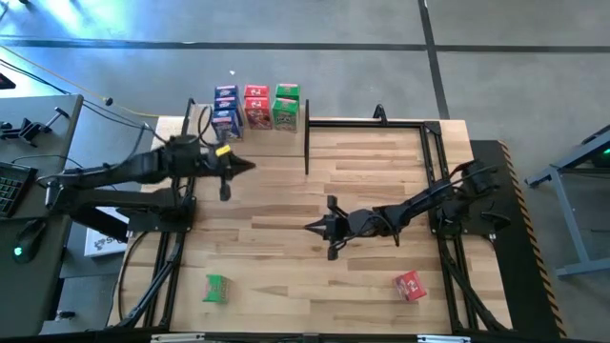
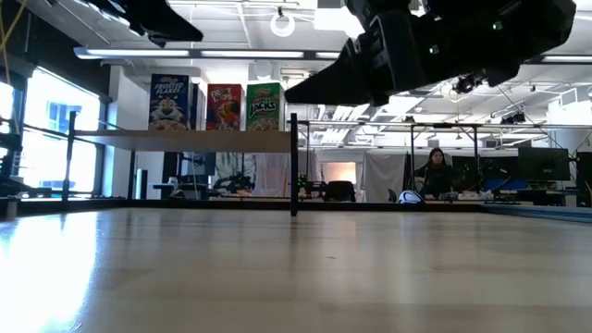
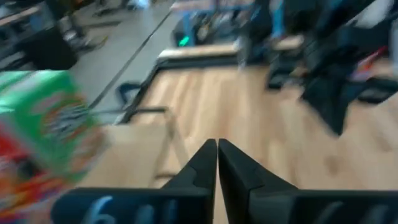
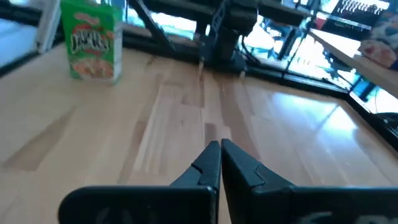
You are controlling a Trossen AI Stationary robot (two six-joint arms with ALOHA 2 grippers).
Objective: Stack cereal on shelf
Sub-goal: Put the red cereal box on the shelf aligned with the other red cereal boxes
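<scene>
- The left gripper [image 1: 250,166] has its two fingers pressed tight together, and there is nothing between them. In its own wrist view the fingers [image 3: 200,167] meet in one thin line.
- This gripper is up in the air, just in front of the shelf [image 1: 195,127], near the boxes.
- The right gripper [image 1: 310,227] is pinched together too, with nothing in it. Its wrist view shows its dark fingers [image 4: 211,163] touching at the tips.
- It is over the middle of the table [image 1: 381,171], well apart from every box.
- The shelf stands at the far left part of the table. Thin black posts [image 2: 293,165] hold up its light wood plank.
- Boxes stand in a row on the shelf. From above you see blue boxes [image 1: 226,110], then red boxes [image 1: 256,106], then green boxes [image 1: 285,105].
- From the low view three boxes stand upright side by side on the plank: a blue one [image 2: 169,102], a red one [image 2: 224,106] and a green one [image 2: 265,106].
- One green box [image 1: 215,288] stands alone on the table near the front left edge.
- One red box [image 1: 410,284] sits near the front right edge, turned at a slant.
- A person [image 2: 435,172] sits far back in the room behind the table.
</scene>
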